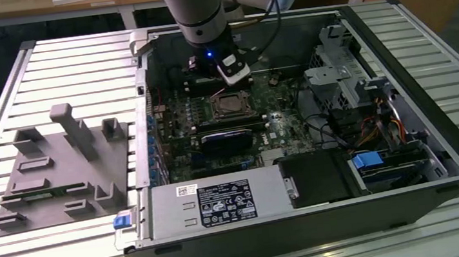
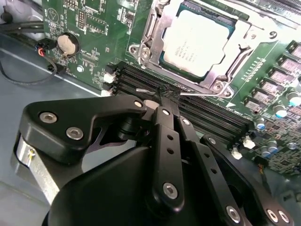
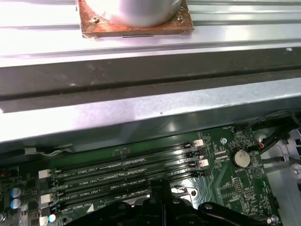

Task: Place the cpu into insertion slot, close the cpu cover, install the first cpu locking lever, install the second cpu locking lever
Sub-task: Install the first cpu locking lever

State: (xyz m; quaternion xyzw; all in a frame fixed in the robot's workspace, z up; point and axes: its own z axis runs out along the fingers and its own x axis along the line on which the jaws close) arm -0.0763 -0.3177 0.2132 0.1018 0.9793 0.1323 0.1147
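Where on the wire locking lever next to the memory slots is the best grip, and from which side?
Probably take the locking lever by its bent free end, from above on the memory slots side. It is a thin wire raised off the cpu cover edge, and most of it juts clear over the memory slots.

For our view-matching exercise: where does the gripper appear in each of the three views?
Exterior view: gripper upper centre, just above the cpu.
Second wrist view: gripper tip over the memory slots, next to the cpu.
First wrist view: gripper tip at the memory slots, case wall beyond.
Shared landmark: memory slots in both wrist views; the cpu links the exterior view.
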